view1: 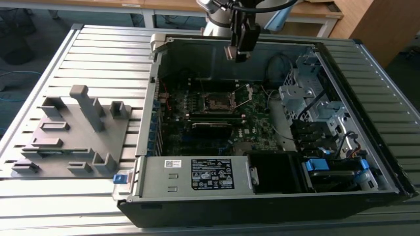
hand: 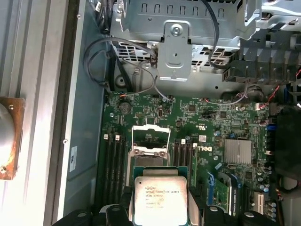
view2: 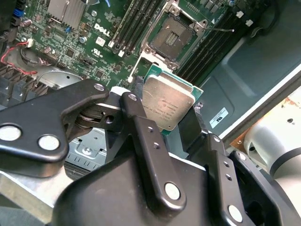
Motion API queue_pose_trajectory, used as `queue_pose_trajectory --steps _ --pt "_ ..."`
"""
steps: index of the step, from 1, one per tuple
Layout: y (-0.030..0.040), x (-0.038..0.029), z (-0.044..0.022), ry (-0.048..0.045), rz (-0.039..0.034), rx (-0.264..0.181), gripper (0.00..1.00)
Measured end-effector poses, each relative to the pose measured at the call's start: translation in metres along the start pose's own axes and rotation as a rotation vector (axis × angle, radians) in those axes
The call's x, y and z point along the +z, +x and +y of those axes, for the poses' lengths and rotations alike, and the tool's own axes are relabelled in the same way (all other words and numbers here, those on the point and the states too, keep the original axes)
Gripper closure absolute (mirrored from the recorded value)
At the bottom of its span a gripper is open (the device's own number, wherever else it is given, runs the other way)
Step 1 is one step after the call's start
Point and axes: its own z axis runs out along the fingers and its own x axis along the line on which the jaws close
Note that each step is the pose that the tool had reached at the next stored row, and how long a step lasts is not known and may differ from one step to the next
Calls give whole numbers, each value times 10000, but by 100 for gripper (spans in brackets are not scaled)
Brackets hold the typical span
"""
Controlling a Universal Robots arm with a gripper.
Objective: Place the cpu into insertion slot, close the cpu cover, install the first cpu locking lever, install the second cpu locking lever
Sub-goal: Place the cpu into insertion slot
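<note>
**Step 1 in hand: cpu carried above the open socket**

Exterior view's left: grey fixture plate (view1: 72,132), not in use. Centre: gripper (view1: 237,54) hangs over the open computer case (view1: 367,73). Its fingers are clamped on the edges of the cpu (view2: 167,106), metal top facing the wrist cameras. The insertion slot (view1: 217,102) is bare and well below the chip, with the cpu cover (view1: 241,95) apparently tilted up beside it. Judgement: placement needs the chip square to the socket. Print shows on the chip top, the board and the white label (view1: 212,173); not transcribed.
</note>
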Motion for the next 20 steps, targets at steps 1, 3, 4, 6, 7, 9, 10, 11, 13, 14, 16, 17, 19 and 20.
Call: queue_pose_trajectory --steps 1,3,4,6,7,9,10,11,13,14,16,17,19,20 --pt "0 13 -1 -1 1 0 46" --pt "-1 36 -2 1 -1 0 46" --pt "-1 47 -3 0 0 -1 46" --pt "-1 69 -4 -1 0 0 46" --pt "-1 80 -5 0 0 0 46" --pt "-2 103 -7 1 -1 -1 46" --pt "-2 113 -7 0 -1 -1 46" --pt "-2 122 -8 0 -1 0 46" --pt "-2 138 -9 0 0 -1 46" --pt "-2 143 -9 0 0 0 46" --pt "-2 145 -9 1 -2 -1 46" --pt "-3 145 -9 1 -2 -1 46" --pt "-3 146 -9 0 0 0 46" --pt "-3 146 -9 0 0 0 46"
